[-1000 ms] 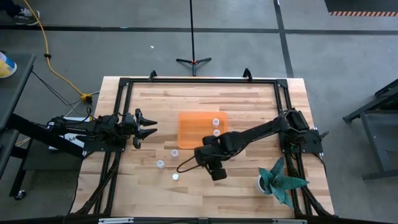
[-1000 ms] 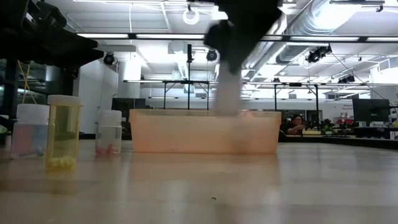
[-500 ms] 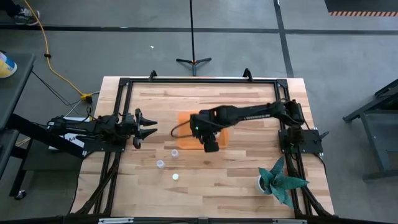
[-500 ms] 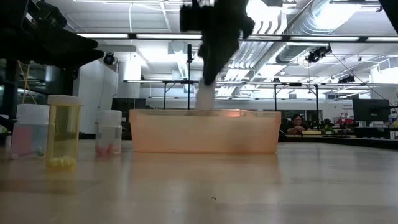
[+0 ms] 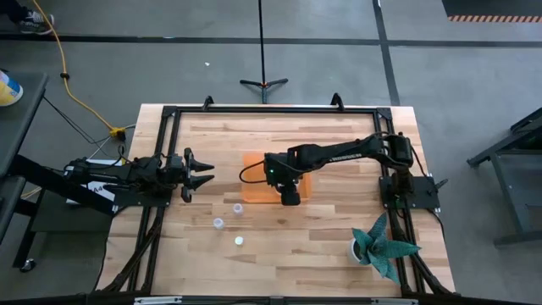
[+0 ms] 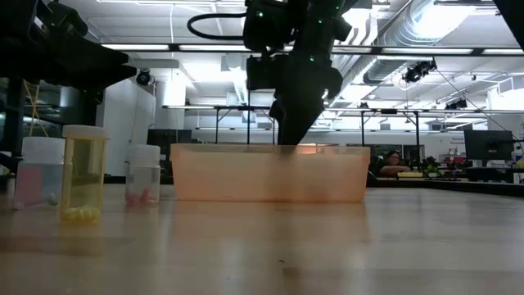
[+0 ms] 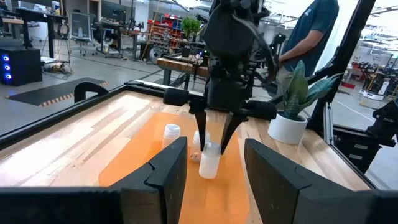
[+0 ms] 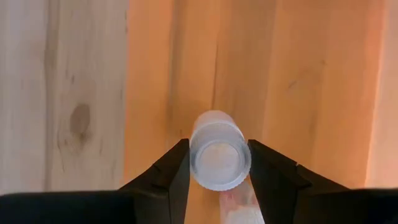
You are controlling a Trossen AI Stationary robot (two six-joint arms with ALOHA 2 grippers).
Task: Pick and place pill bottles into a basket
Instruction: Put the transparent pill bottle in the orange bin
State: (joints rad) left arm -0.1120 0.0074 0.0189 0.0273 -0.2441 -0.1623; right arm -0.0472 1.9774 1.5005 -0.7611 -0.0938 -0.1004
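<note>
The orange basket (image 5: 254, 169) lies at the table's middle; it also shows in the low view (image 6: 270, 174). My right gripper (image 5: 288, 196) reaches down into its near part, shut on a white pill bottle (image 7: 210, 160). Two more bottles (image 7: 171, 134) stand in the basket behind it. Three bottles stand on the table near the basket's left near corner (image 5: 239, 208), (image 5: 218, 224), (image 5: 239, 241). My left gripper (image 5: 206, 175) waits open at the table's left side. My right gripper pinches the bottle's top end just under the cap (image 8: 217, 149) between its two fingers (image 8: 177, 171), one on each side. The fingers come from above, pointing down. The bottle hangs about upright below the fingertips, inside the basket; whether its bottom touches the floor I cannot tell.
A teal leafy plant in a white pot (image 5: 381, 246) stands at the near right corner. A black frame (image 5: 271, 110) runs round the table top. A person (image 7: 314, 31) stands beyond the table's right side. Bare wood lies along the far side and the near middle.
My right gripper has carried the bottle from the table's near middle toward the far edge, over the basket. It has then gone down, so that the bottle is now behind the basket's wall in the low view.
</note>
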